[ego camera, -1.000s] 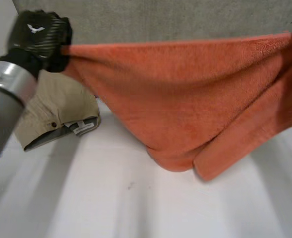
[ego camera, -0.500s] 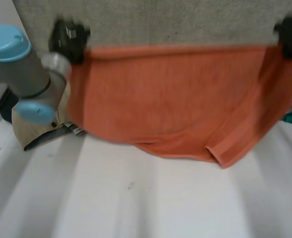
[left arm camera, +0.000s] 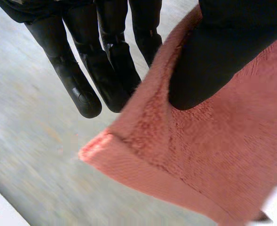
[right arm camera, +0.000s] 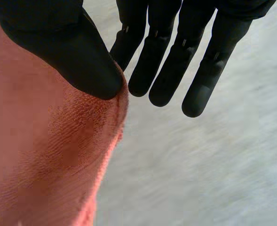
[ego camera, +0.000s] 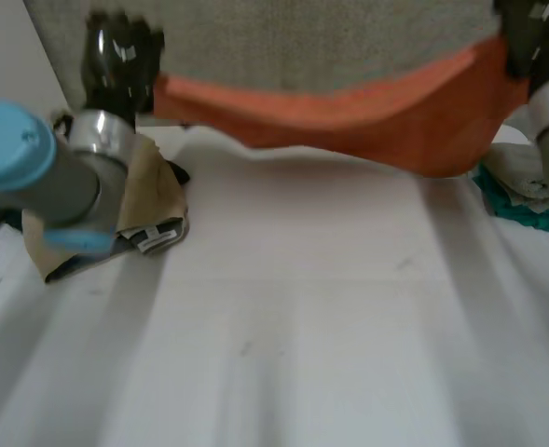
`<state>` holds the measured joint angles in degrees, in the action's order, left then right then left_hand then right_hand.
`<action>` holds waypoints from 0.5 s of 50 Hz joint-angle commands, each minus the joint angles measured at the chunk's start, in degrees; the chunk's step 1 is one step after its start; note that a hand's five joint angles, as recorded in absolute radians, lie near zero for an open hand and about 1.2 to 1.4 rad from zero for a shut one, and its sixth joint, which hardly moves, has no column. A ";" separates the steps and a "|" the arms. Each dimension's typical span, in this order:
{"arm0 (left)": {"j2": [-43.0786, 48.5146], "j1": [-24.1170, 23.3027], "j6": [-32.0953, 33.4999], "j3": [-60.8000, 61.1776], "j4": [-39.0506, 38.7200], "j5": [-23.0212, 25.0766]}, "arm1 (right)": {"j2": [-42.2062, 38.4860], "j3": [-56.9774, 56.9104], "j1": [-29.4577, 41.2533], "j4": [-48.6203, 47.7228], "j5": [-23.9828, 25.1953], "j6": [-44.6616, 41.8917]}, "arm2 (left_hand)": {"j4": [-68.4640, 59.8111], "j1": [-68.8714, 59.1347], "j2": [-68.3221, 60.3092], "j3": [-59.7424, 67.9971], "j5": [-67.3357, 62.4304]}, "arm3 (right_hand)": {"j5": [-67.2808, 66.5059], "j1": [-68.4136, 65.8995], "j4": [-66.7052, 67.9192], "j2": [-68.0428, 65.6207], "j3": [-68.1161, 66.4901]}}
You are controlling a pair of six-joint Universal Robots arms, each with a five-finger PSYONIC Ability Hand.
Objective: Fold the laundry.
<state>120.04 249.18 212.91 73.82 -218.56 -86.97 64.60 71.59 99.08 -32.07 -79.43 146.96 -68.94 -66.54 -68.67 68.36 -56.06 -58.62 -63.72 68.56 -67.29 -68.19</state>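
An orange towel (ego camera: pixel 386 107) hangs stretched between my two hands at the far side of the table. My left hand (ego camera: pixel 117 58) pinches its left corner. In the left wrist view the thumb (left arm camera: pixel 223 56) presses the towel corner (left arm camera: pixel 185 150) against the straight fingers (left arm camera: pixel 105 61). My right hand (ego camera: pixel 528 33) holds the opposite corner. In the right wrist view its thumb (right arm camera: pixel 67 52) pins the towel (right arm camera: pixel 49 155) against the fingers (right arm camera: pixel 166 61). The towel sags in the middle, well above the table.
A folded beige garment (ego camera: pixel 144 205) lies on the white table (ego camera: pixel 293 326) under my left arm (ego camera: pixel 41 172). A pile of teal and grey laundry (ego camera: pixel 521 186) sits at the right edge, near my right arm. A grey wall panel (ego camera: pixel 321 42) stands behind.
Both hands have carried the towel away from me, towards the far side. It hung down broadly a second ago; now it shows as a narrow band stretched between them, near the table's far edge.
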 commanded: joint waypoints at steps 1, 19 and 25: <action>-4.90 -0.36 0.75 19.41 0.41 0.23 | -0.53 13.03 -2.39 8.60 6.21 -1.32 | -11.06 -13.46 -11.33 11.64 -13.94 | -11.38 -16.28 11.44 -12.71 -11.81; -28.89 -2.03 15.96 42.63 45.03 -5.75 | 10.36 26.93 -11.44 55.69 6.57 -24.96 | -11.06 -13.46 -11.33 11.64 -13.94 | -11.38 -16.28 11.44 -12.71 -11.81; -30.57 -2.56 14.64 42.37 54.74 -4.79 | 14.76 28.78 -13.03 59.06 6.13 -30.67 | -11.06 -13.46 -11.33 11.64 -13.94 | -11.38 -16.28 11.44 -12.71 -11.81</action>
<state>91.33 247.14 229.07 116.87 -172.77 -92.21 75.92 99.17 87.42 23.64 -72.49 120.65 -68.96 -66.55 -68.68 68.40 -56.06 -58.62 -63.72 68.57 -67.29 -68.19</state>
